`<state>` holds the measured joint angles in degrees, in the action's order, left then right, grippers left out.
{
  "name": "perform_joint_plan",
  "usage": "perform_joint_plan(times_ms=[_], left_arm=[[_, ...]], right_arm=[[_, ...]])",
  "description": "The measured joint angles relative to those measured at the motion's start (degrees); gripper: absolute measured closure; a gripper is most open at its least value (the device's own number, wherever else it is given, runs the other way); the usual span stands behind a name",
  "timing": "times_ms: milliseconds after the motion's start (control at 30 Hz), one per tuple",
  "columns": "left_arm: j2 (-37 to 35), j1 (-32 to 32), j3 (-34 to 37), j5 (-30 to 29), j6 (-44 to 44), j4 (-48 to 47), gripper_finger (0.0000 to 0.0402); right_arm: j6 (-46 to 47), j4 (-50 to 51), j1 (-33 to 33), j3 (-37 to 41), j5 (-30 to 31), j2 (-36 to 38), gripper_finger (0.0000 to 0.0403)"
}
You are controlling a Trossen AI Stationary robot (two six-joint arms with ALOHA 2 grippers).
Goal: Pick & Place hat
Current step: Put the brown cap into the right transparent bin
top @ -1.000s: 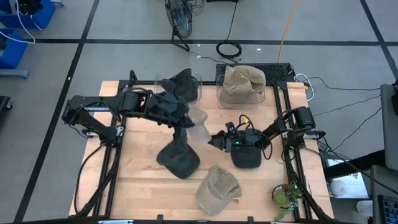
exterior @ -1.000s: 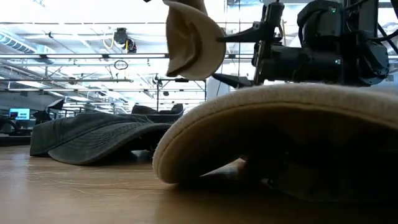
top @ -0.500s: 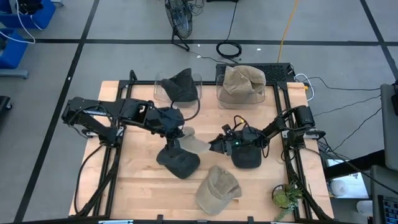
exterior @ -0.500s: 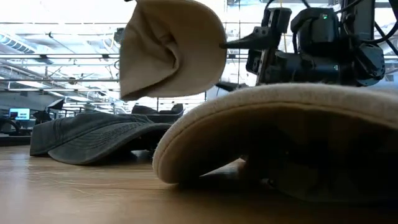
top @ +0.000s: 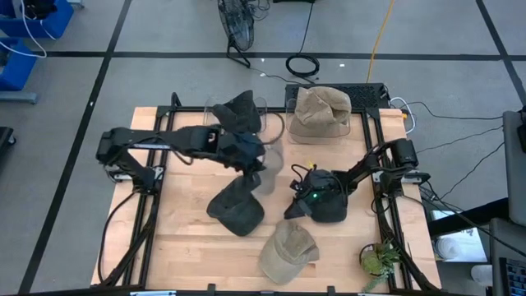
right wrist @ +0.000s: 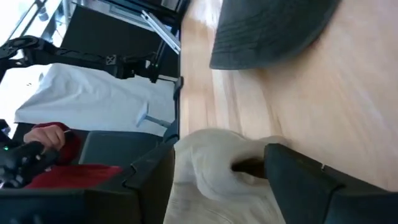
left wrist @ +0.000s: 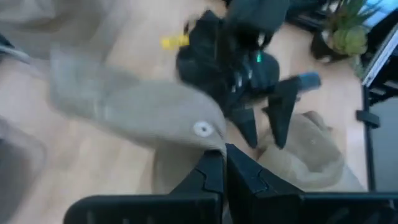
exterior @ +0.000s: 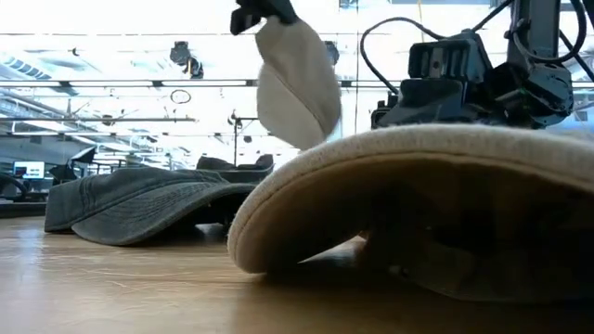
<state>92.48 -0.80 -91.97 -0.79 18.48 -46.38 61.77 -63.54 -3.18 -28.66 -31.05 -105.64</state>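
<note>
Hat (exterior: 295, 85) has swung back toward the bins, clenched in the left claw (top: 251, 159); right claw (top: 297, 205), fingers spread, has dropped toward the desk's (top: 181, 247) tan cap (top: 288, 252).

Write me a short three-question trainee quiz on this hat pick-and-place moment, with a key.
1. True or false: the left gripper is shut on a pale beige fabric cap held above the wooden table.
2. Multiple choice: the right gripper, fingers open, is closest to which?
A) a dark hat in a clear bin
B) the tan fabric cap near the table's front edge
C) a potted plant
3. Short answer: how many caps lie on the tabletop outside the bins?

Key: 1 true. 2 B. 3 three: the tan fabric cap and the two dark grey caps lying in the middle of the table.
</note>
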Motion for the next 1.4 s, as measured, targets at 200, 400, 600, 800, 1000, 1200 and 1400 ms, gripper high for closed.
perform_joint_plan(times_ms=[200,400,600,800,1000,1200,1400], left_arm=[[4.38,-1.85,0.11,0.97,-0.14,-14.01,0.0398],[8.07,-3.97,0.1,-1.2,0.08,-21.42,0.0398],[8.78,-4.32,1.34,-7.62,0.12,-27.03,0.0398],[8.59,-2.97,7.94,-10.02,-0.65,-27.12,0.0398],[8.68,-1.4,17.61,-9.73,-3.98,-25.3,0.0398],[8.62,0.05,24.69,-11.28,-9.44,-22.39,0.0398],[8.64,0.79,26.34,-11.26,-9.64,-20.31,0.038]], right_arm=[[-2.6,2.55,-0.02,1.66,6.65,2.34,0.0214],[-9.18,9.02,0.11,2.35,13.43,8.62,0.0284],[-19.81,20.68,0.1,0.51,20.07,16.94,0.037],[-28.6,33.53,0.07,-3.92,25.53,23.41,0.0394],[-35.4,50.85,0.09,-13.3,31.79,24.38,0.0401],[-36.16,56.89,0.5,-18.28,37.42,23.81,0.0402],[-34.55,56.9,1.83,-18.78,38.6,23.2,0.0399]])
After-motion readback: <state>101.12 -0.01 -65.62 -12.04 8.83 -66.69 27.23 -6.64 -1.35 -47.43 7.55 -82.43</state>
